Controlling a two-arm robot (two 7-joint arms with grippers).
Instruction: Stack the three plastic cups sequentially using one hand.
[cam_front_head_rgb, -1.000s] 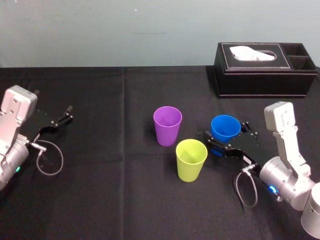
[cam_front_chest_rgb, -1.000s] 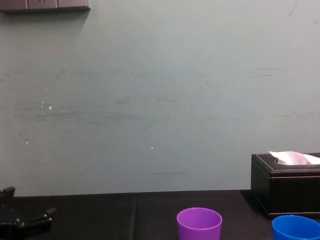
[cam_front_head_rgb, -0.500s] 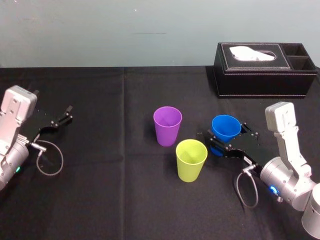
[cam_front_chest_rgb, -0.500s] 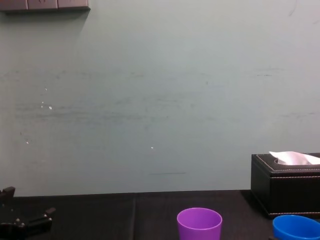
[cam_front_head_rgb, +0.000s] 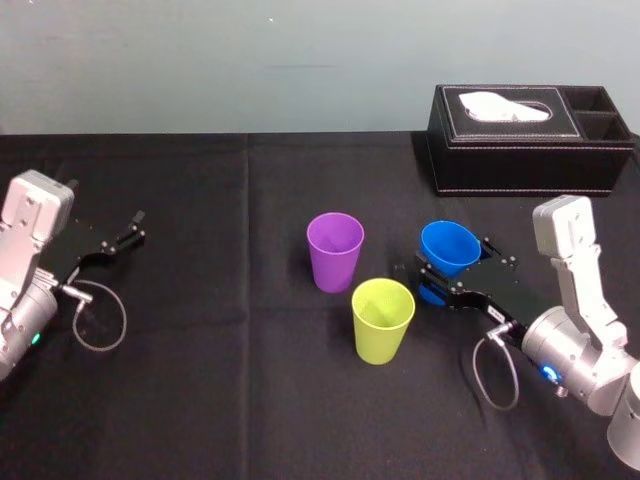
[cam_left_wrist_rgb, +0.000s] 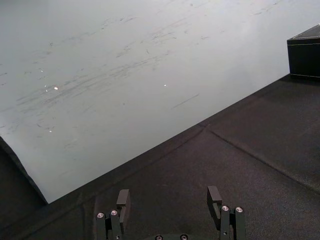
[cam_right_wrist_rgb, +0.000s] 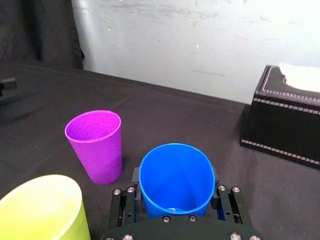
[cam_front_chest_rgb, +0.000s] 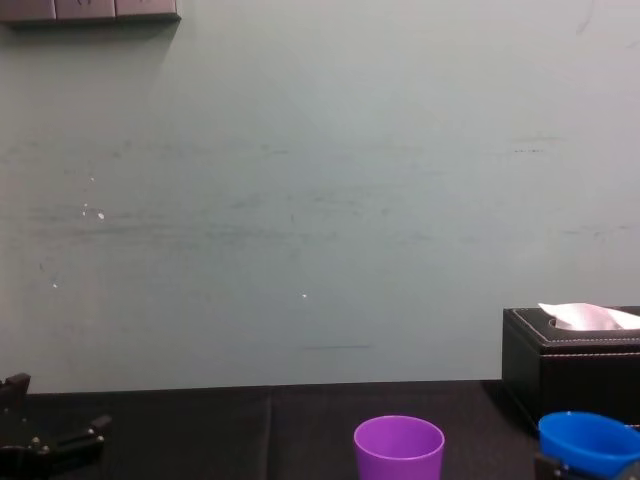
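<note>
The blue cup sits tilted between the fingers of my right gripper, just right of the other two cups. In the right wrist view both fingers press the blue cup on its sides, so the gripper is shut on it. The purple cup stands upright at the table's middle, and its rim also shows in the chest view. Upright just in front of it is the yellow-green cup. My left gripper rests open at the far left, nothing between its fingers.
A black tissue box stands at the back right, behind the blue cup. A black cloth covers the table, and a pale wall runs along its far edge.
My right gripper's fingers have closed in on the blue cup. The cup has risen slightly and tipped away from the other cups. The left arm has not moved.
</note>
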